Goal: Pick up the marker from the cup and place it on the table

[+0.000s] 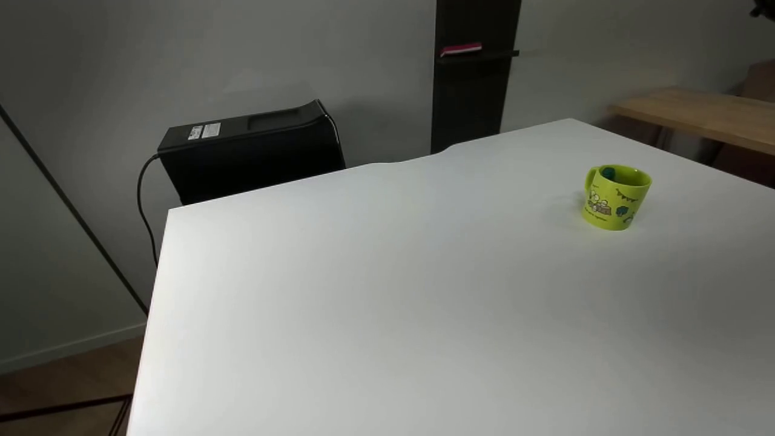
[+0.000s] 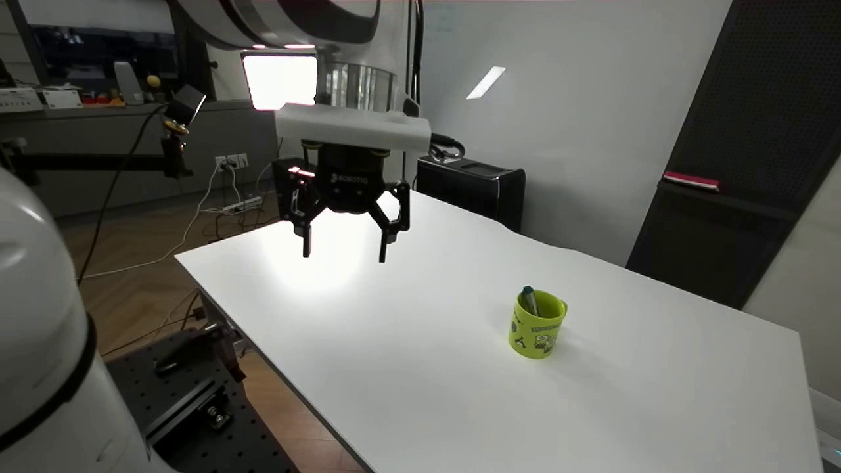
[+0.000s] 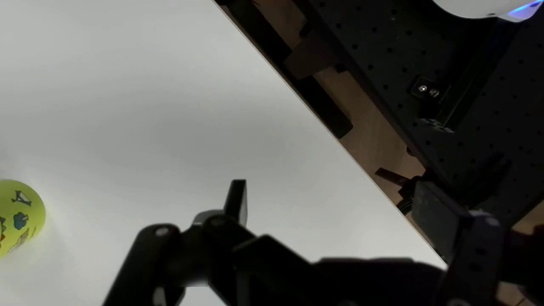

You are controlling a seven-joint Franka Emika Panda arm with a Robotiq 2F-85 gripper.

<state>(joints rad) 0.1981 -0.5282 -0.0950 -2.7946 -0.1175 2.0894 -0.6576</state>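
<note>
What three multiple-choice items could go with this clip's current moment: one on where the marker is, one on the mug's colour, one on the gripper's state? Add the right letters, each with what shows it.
1. Where is the marker relative to the mug?
A. Beside it
B. Inside it
C. Underneath it

2. What is the mug's main colour?
A. Lime green
B. Navy blue
C. Red

3. How does the Robotiq gripper stand?
A. Shut on the marker
B. Shut on the mug
C. Open, holding nothing

Right letters:
1. B: in both exterior views the marker's dark greenish end shows at the mug's mouth.
2. A: all three views show the outside of the mug in that colour, with small printed pictures.
3. C: in an exterior view its two fingers stand apart with nothing between them.
</note>
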